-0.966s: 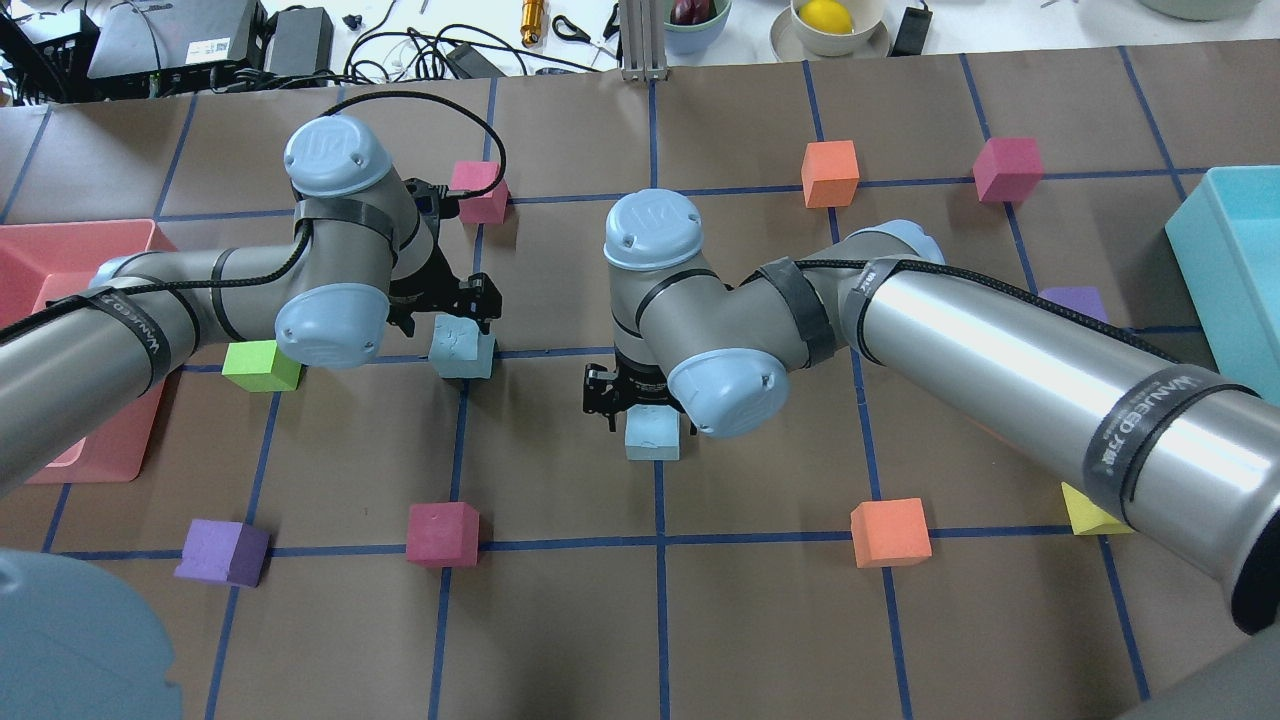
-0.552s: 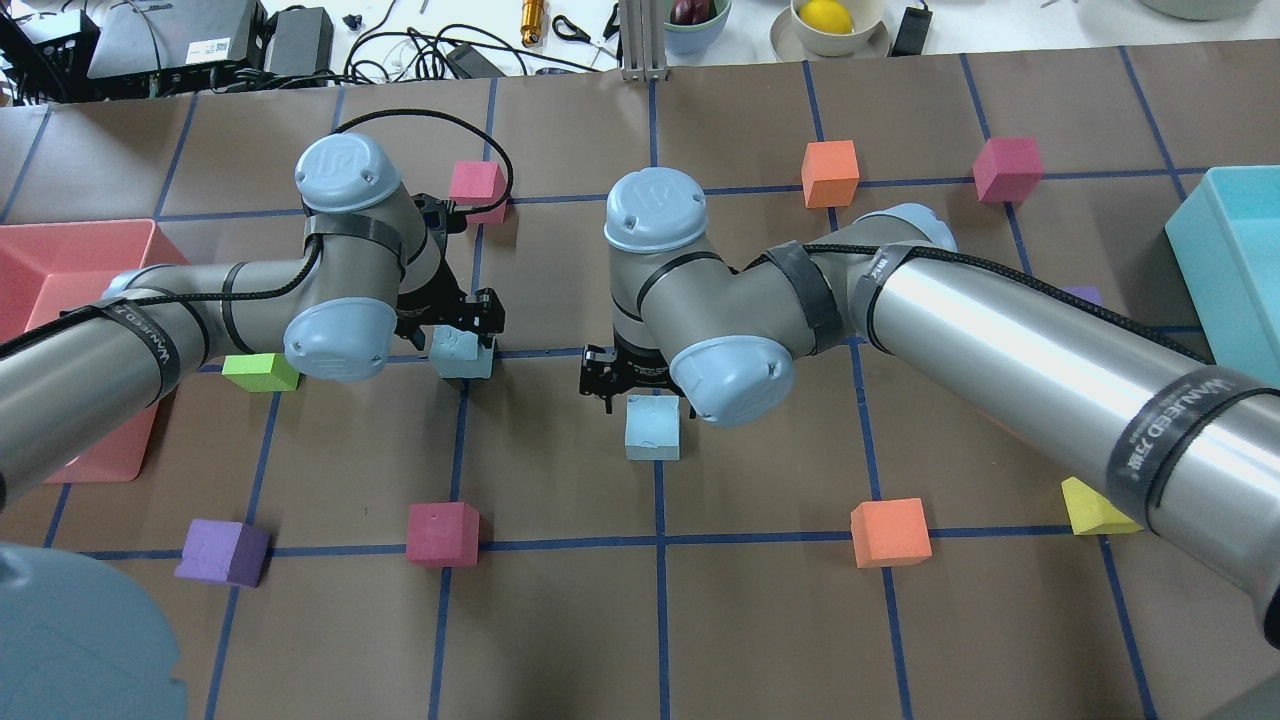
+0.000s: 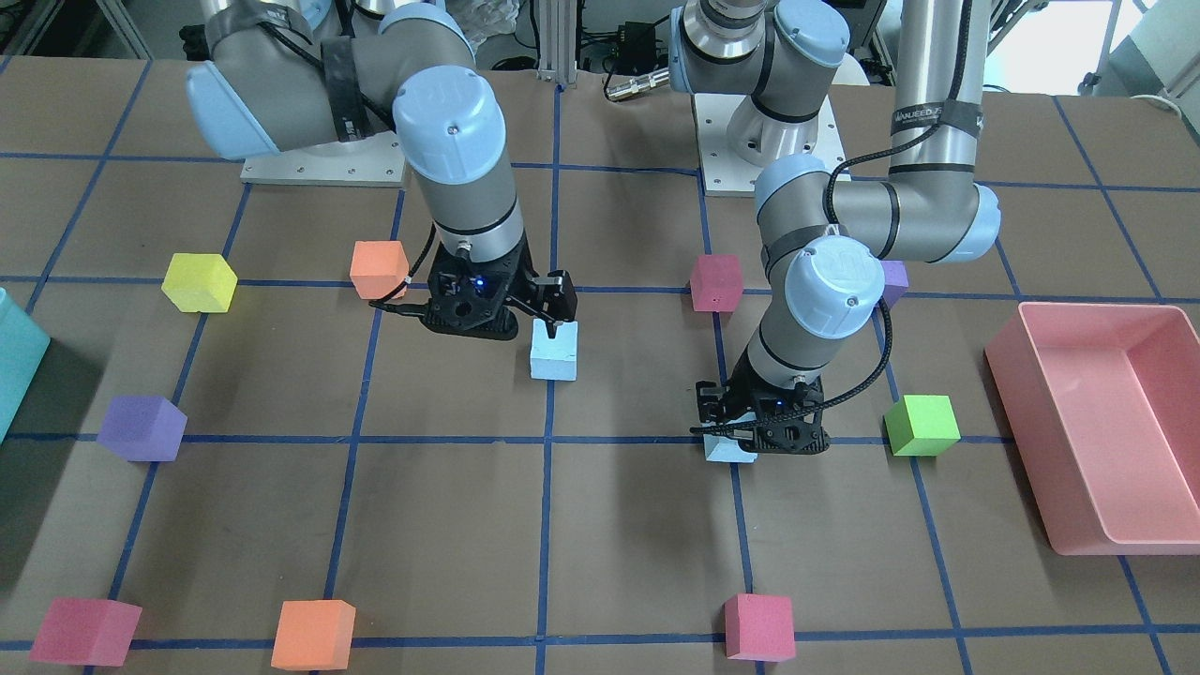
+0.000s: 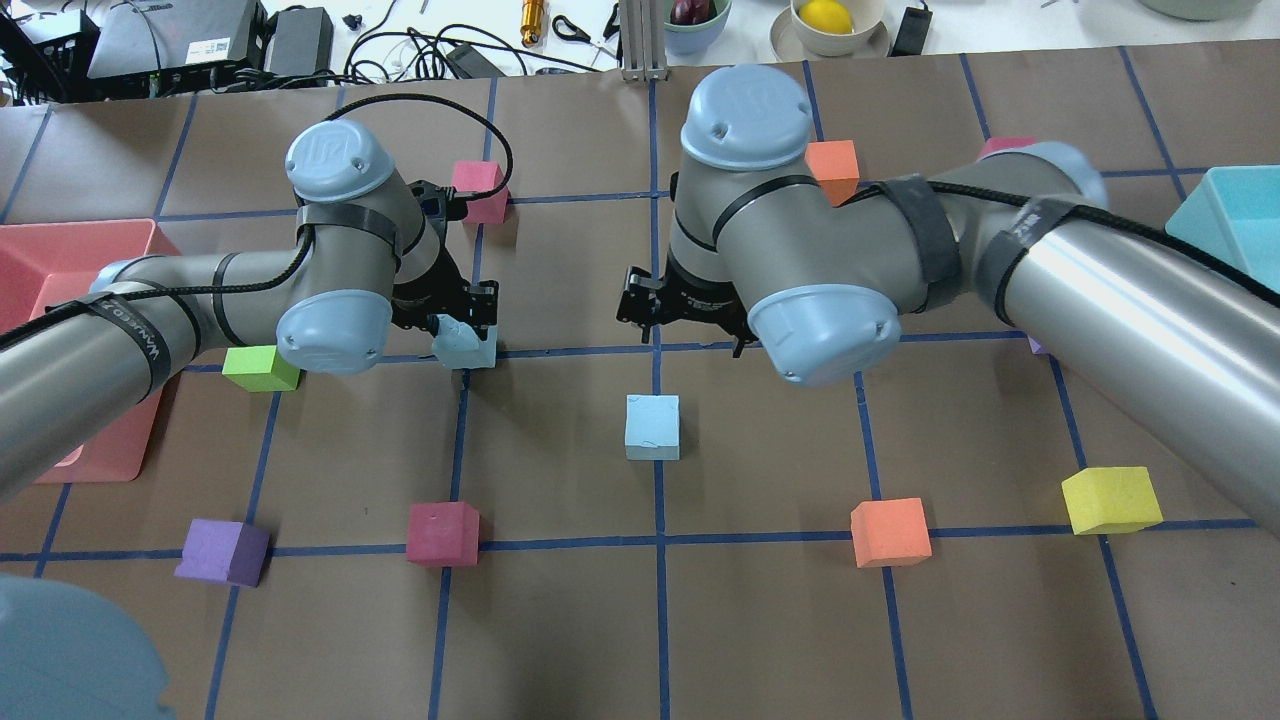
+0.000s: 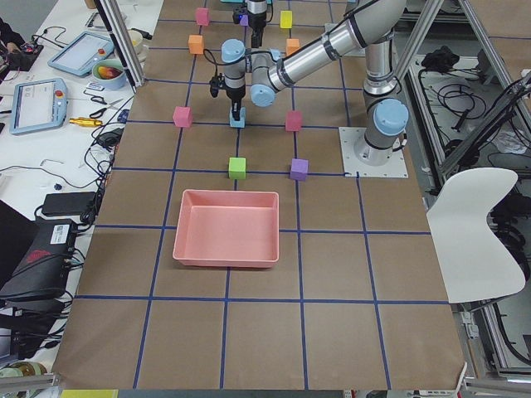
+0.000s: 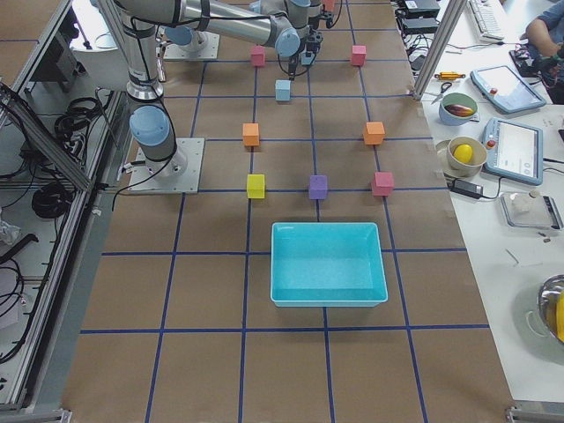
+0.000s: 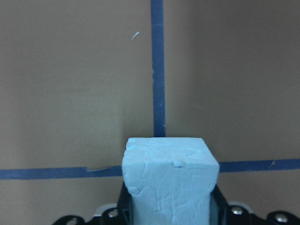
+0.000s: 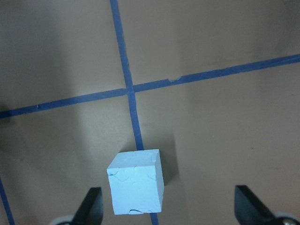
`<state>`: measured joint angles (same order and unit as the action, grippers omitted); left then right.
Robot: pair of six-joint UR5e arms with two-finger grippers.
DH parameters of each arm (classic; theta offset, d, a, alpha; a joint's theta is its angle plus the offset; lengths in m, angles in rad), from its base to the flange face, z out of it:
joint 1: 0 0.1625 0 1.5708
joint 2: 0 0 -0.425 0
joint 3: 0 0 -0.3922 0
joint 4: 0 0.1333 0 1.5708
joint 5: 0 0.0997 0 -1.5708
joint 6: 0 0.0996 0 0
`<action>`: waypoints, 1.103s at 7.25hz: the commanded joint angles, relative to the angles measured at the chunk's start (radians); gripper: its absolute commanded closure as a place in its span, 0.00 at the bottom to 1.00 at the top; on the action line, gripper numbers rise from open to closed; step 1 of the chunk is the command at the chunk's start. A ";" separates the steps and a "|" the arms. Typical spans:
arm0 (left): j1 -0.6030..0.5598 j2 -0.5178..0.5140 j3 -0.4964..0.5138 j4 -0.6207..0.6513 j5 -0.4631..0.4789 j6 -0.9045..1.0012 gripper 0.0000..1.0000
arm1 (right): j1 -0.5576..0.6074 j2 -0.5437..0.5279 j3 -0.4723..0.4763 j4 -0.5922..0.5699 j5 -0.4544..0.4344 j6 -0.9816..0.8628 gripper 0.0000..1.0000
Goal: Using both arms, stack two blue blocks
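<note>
One pale blue block (image 4: 652, 427) sits alone on the table on a blue tape line; it also shows in the front view (image 3: 553, 350) and the right wrist view (image 8: 137, 182). My right gripper (image 4: 690, 330) hangs open above and beyond it, its fingers (image 8: 93, 206) spread wide and empty. The other blue block (image 4: 467, 345) is clamped between the fingers of my left gripper (image 4: 462, 335), close to the table. It fills the bottom of the left wrist view (image 7: 168, 183) and peeks out under the gripper in the front view (image 3: 729, 450).
A pink tray (image 4: 60, 260) is at the left edge and a teal bin (image 4: 1230, 230) at the right. Nearby cubes: green (image 4: 262, 367) by the left arm, magenta (image 4: 442, 533), orange (image 4: 890, 532), yellow (image 4: 1110, 500), purple (image 4: 222, 552), magenta (image 4: 478, 190).
My right gripper has risen off the middle blue block and pulled back toward the far side, leaving it on the table. My left gripper stays about in place on its block.
</note>
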<state>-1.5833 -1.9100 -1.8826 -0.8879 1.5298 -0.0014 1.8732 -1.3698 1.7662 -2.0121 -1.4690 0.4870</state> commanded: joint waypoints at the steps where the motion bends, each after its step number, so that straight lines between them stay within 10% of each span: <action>1: -0.087 0.057 0.045 -0.064 -0.023 -0.123 1.00 | -0.066 -0.063 -0.005 0.029 0.001 -0.065 0.00; 8: -0.412 0.077 0.057 -0.135 -0.017 -0.486 1.00 | -0.316 -0.164 -0.100 0.366 -0.001 -0.543 0.00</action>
<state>-1.9643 -1.8269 -1.8239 -1.0228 1.5118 -0.4651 1.6113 -1.5331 1.7045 -1.7152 -1.4734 0.0201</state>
